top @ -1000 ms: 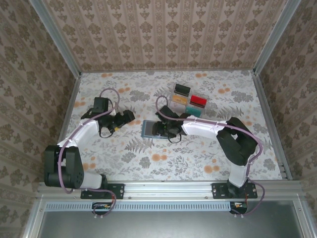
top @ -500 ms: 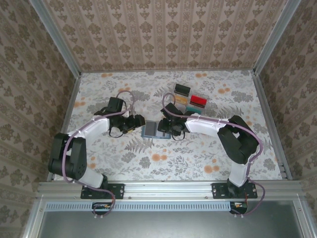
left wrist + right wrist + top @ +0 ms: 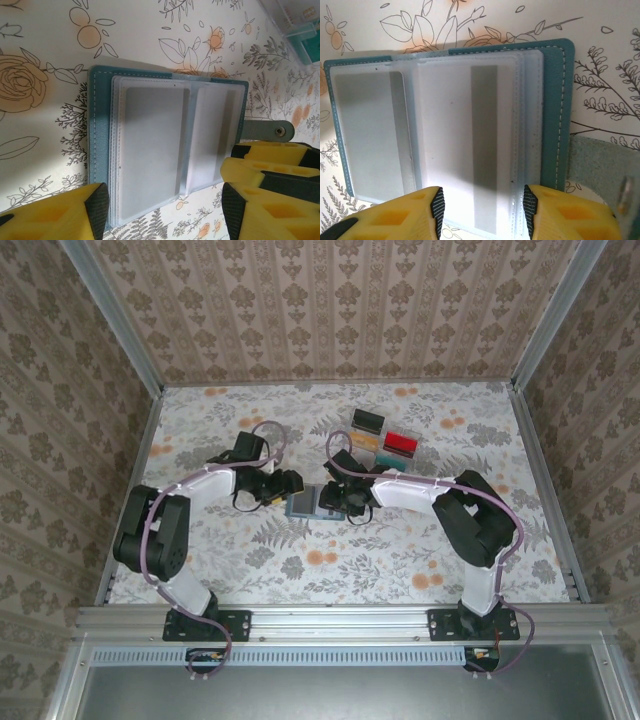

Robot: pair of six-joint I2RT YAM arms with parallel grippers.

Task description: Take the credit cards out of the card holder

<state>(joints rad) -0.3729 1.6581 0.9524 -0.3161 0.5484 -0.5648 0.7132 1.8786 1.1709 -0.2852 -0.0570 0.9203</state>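
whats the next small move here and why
Probably close the right gripper on the near edge of the pale grey card between its fingers, with the left gripper holding the card holder down. Both jaws stand open over the open holder, and the card sits inside a clear sleeve.

The slim teal bifold card holder looks like matt, fine-grained leatherette with pale stitching; its inner sleeves are frosted, faintly glossy plastic. The strap's snap looks like metal. The flower-printed counter is matt; the left tool has matt yellow plastic fingers.
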